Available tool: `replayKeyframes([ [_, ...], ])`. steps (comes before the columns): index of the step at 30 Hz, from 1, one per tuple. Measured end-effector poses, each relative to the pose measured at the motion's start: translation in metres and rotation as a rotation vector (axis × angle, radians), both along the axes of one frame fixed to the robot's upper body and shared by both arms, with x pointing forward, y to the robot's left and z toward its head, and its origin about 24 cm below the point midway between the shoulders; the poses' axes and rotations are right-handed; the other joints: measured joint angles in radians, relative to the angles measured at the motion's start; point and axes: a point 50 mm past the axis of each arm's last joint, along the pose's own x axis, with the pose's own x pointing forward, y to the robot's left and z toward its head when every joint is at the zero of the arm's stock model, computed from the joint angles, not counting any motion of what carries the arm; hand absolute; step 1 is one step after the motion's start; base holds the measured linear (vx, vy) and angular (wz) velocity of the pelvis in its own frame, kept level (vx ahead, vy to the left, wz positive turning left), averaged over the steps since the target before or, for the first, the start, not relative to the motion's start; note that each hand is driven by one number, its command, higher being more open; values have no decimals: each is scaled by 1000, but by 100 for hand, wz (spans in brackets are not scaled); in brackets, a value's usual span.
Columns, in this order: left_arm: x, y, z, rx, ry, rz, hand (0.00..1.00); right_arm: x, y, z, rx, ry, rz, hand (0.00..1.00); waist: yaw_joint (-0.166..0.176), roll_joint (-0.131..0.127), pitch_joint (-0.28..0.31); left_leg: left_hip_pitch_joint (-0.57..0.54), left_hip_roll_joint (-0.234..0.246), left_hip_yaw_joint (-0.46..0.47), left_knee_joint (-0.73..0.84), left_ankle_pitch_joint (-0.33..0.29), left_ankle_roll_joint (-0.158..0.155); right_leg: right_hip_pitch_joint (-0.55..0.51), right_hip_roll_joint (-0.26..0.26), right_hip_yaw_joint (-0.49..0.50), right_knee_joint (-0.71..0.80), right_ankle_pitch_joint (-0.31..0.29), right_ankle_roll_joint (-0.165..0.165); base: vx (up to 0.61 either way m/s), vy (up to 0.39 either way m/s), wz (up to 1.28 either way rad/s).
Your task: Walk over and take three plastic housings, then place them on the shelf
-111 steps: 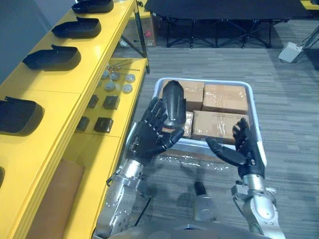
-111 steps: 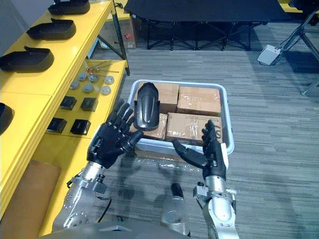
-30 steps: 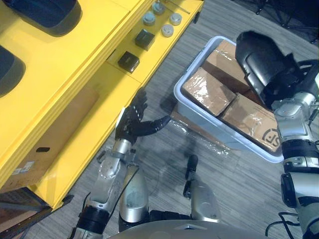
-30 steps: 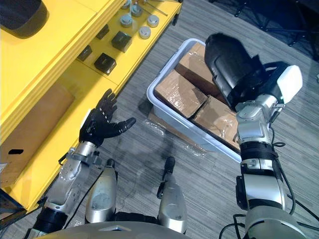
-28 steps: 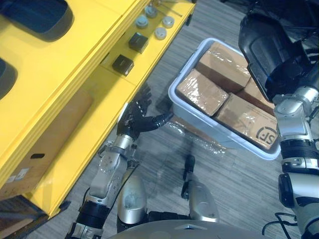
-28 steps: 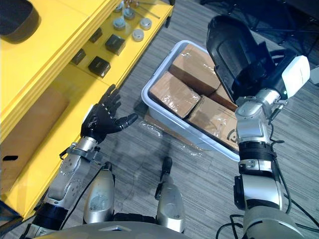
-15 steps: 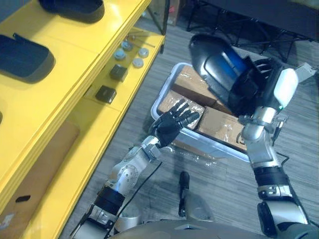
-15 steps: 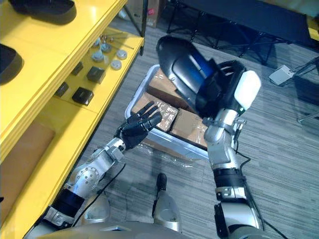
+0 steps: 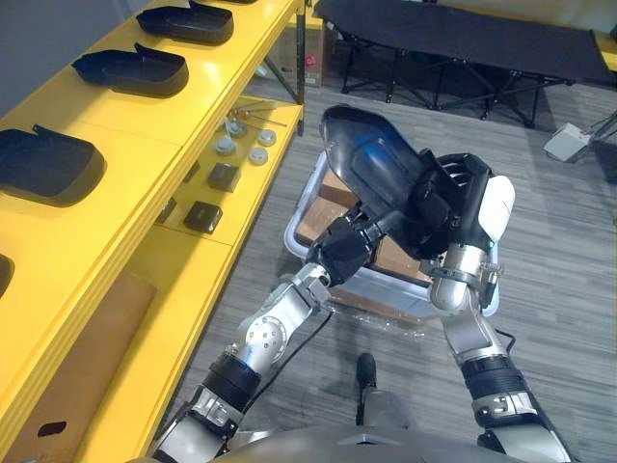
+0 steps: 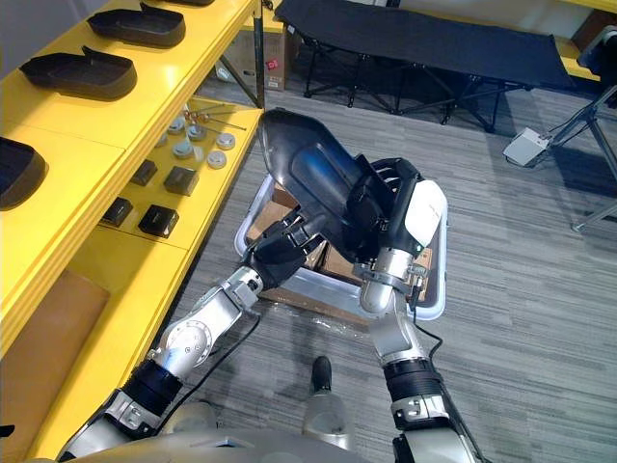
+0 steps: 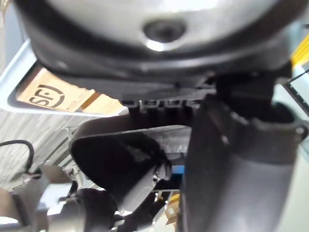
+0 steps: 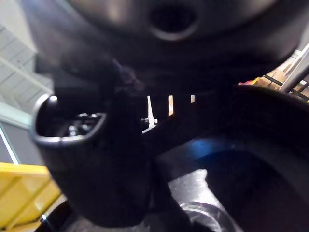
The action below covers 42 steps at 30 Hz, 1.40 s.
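My right hand (image 9: 445, 204) is shut on a black plastic housing (image 9: 371, 169), held up over the bin with its glossy hollow side facing me. The right wrist view shows that hollow (image 12: 241, 159) just past the curled fingers. From below, my left hand (image 9: 343, 251) reaches up with straight fingers against the housing's lower edge. Its fingertips are partly hidden behind the housing. Several more black housings (image 9: 130, 69) lie in a row on the top of the yellow shelf (image 9: 116, 125) at the left.
A grey bin (image 10: 436, 289) of taped cardboard boxes stands on the floor under my hands. The shelf's lower level carries small dark blocks (image 9: 202, 215) and round parts (image 9: 241, 149). A cardboard box (image 9: 92, 357) sits beneath. A black folding cot (image 9: 463, 39) stands at the back.
The view still looks down at the bin beside the shelf. My left hand has come across from beside the bin to the housing's lower edge, and the right hand still grips the housing.
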Motion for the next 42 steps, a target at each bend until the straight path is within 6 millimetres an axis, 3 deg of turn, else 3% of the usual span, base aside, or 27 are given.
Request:
replayKeyframes([
  [7, -2, -3, -8, 78, 29, 13, 100, -7, 27, -7, 56, -14, 114, 0, -1, -5, -18, 20, -2, 2, -33, 19, -3, 6, -1, -3, -1, -1, -2, -17, 6, 0],
  [16, 0, -1, -11, 106, 72, 63, 100, -24, 38, -26, 162, 42, 141, 0, -4, -7, -31, 34, -6, 4, -62, 32, -3, 5, -3, -4, -1, -2, -2, 0, 0, 0],
  [17, 1, 0, -11, 100, 76, 85, 0, -27, 40, -28, 176, 49, 143, 0, -5, -8, -32, 36, -7, 5, -70, 36, -3, 4, -5, -4, -1, -2, -1, 0, 0, 0],
  [32, 7, 13, -18, 102, 144, 206, 0, -47, 55, -37, 261, 34, 181, 0, -34, -36, -55, 49, -17, 20, -90, 49, 1, -1, -12, 8, -1, 0, 2, -10, 5, -2],
  [42, 5, 9, -17, 128, 111, 192, 0, -51, 58, -40, 290, 30, 156, 0, -28, -43, -61, 50, -18, 19, -89, 49, 1, -2, -14, 6, -1, -1, 1, 0, 0, 0],
])
